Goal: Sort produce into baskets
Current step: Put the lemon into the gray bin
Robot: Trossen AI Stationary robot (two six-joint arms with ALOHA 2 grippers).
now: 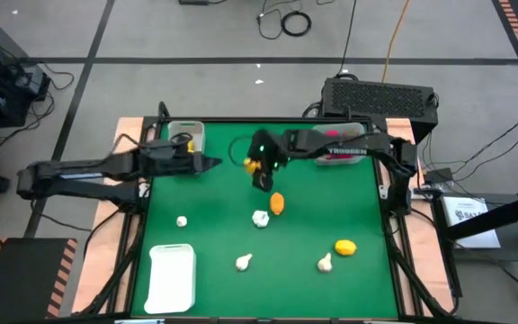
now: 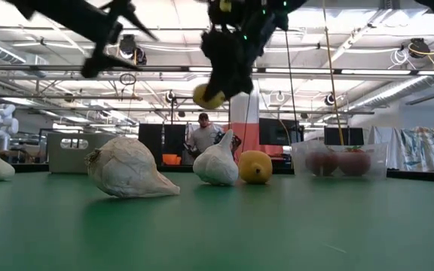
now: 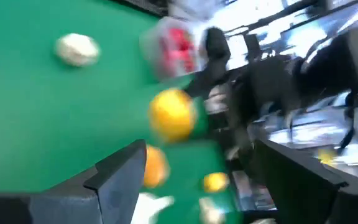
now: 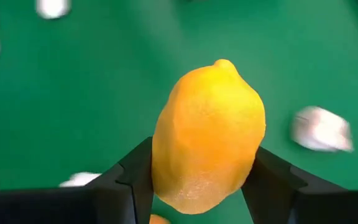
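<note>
The left gripper (image 1: 212,163) hangs over the far-left part of the counter (image 1: 367,207), its fingers apart and holding nothing. Just behind it sits the grey-white bin (image 1: 187,135). Well to its near side a small garlic bulb (image 1: 181,220) lies beside the flat white tray (image 1: 172,277).

To its right, over the middle of the counter, the right gripper (image 4: 197,177) is raised and clamped on a yellow lemon (image 4: 209,134), which the low view shows hanging clear of the surface. Directly on its near side lie an orange fruit (image 1: 277,203) and another garlic bulb (image 1: 260,218); farther toward the near edge are two more bulbs (image 1: 243,262) and a second lemon (image 1: 345,247). To its right, at the far edge, the clear bin (image 2: 340,159) already holds red fruits (image 2: 354,161).

The likeliest trouble is the lemon slipping. It is smooth and rounded, pinched only near its lower end, so a fast swing or a jolt could squeeze it out, and it would roll among the loose pieces below. The two arms are also close together, so carrying the lemon leftward toward the grey-white bin risks a brush with the left gripper.
</note>
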